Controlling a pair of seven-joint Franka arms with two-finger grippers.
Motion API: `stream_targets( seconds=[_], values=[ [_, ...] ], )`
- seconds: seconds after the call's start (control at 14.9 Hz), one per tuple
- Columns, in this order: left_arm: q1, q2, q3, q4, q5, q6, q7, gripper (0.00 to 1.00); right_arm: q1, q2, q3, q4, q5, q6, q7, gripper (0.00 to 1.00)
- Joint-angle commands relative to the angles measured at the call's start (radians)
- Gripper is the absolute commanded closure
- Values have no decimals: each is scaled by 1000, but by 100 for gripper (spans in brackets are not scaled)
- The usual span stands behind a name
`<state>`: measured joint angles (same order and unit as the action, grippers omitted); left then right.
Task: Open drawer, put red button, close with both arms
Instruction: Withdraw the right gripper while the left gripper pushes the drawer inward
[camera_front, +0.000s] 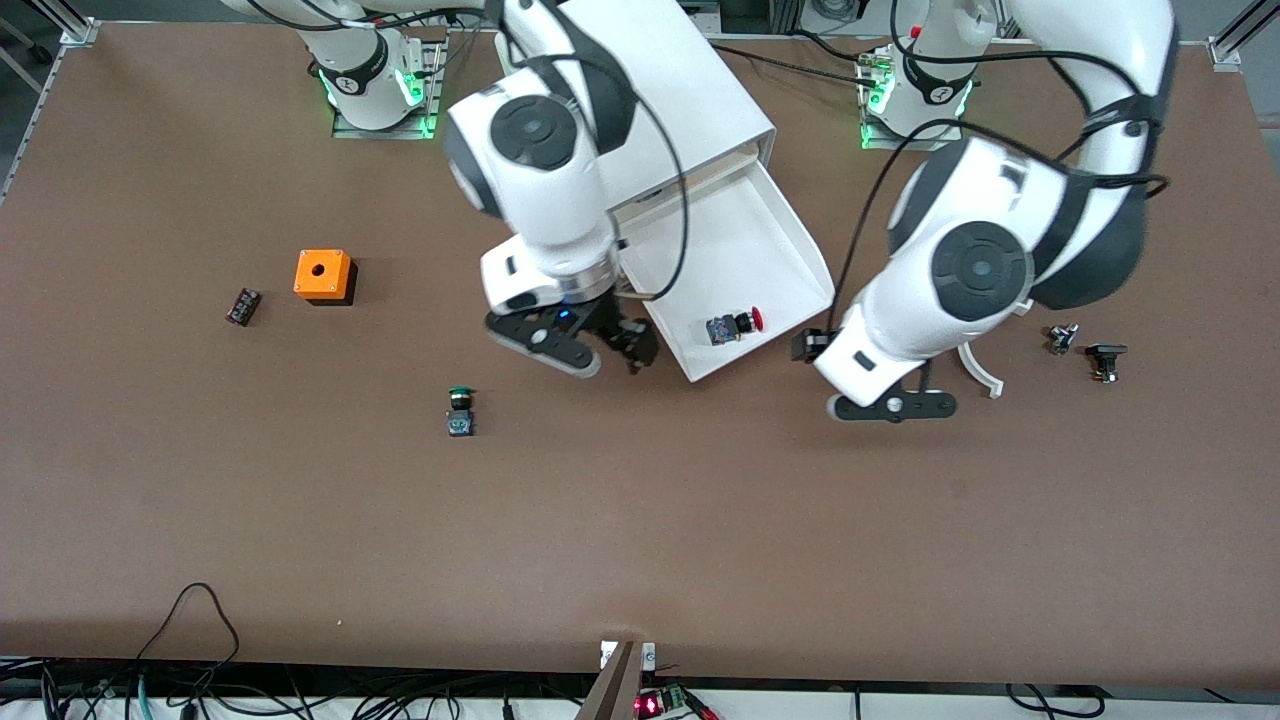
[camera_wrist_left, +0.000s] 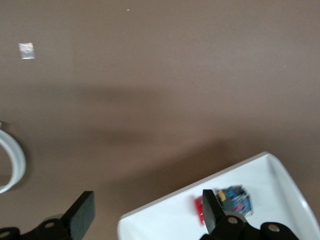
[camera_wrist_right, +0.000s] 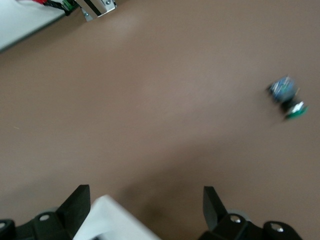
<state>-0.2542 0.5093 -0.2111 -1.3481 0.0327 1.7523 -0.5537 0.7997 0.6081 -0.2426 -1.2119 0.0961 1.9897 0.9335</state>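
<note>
While the shallow white tray-like drawer (camera_front: 745, 250) stands pulled out of the boxy white cabinet (camera_front: 680, 90) toward the front camera, the small red button with its mushroom cap, black body and bluish-grey base (camera_front: 733, 326) lies on its side inside it, close to the drawer's front wall. The left arm's black two-finger pincer (camera_wrist_left: 149, 217) hangs with its fingers spread wide and empty over the drawer's front corner at the left arm's end of the table; in the left wrist view one finger (camera_wrist_left: 212, 212) shows in front of the red button and the other finger sits over bare brown table (camera_front: 640, 520). The right arm's black pincer (camera_wrist_right: 146, 207) is likewise spread wide and holds nothing, hanging over the drawer's other front corner. The similar green-capped button (camera_front: 460, 410) lies on its side on the table nearer to the front camera than the right pincer. A curved white strip (camera_front: 980, 368) lies on the table just beside the left arm's wrist.
</note>
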Motion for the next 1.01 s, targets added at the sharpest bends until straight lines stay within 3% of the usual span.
stream_targets(
  seconds=[0.0, 0.27, 0.4, 0.54, 0.94],
  values=[
    [-19, -25, 4, -129, 33, 177, -103, 6, -68, -131, -4, -208, 14, 49, -272, 0],
    [-42, -23, 4, -242, 55, 318, -208, 9, -134, -264, -75, -455, 16, 173, -594, 0],
    [-60, -22, 4, -275, 139, 337, -270, 9, -157, -310, -113, -544, 16, 222, -723, 0],
    [-79, -21, 2, -308, 147, 361, -343, 9, -165, -349, -164, -609, 16, 260, -844, 0],
    [-121, -41, 2, -414, 148, 446, -431, 12, -166, -441, -274, -633, 16, 195, -978, 0]
  ],
)
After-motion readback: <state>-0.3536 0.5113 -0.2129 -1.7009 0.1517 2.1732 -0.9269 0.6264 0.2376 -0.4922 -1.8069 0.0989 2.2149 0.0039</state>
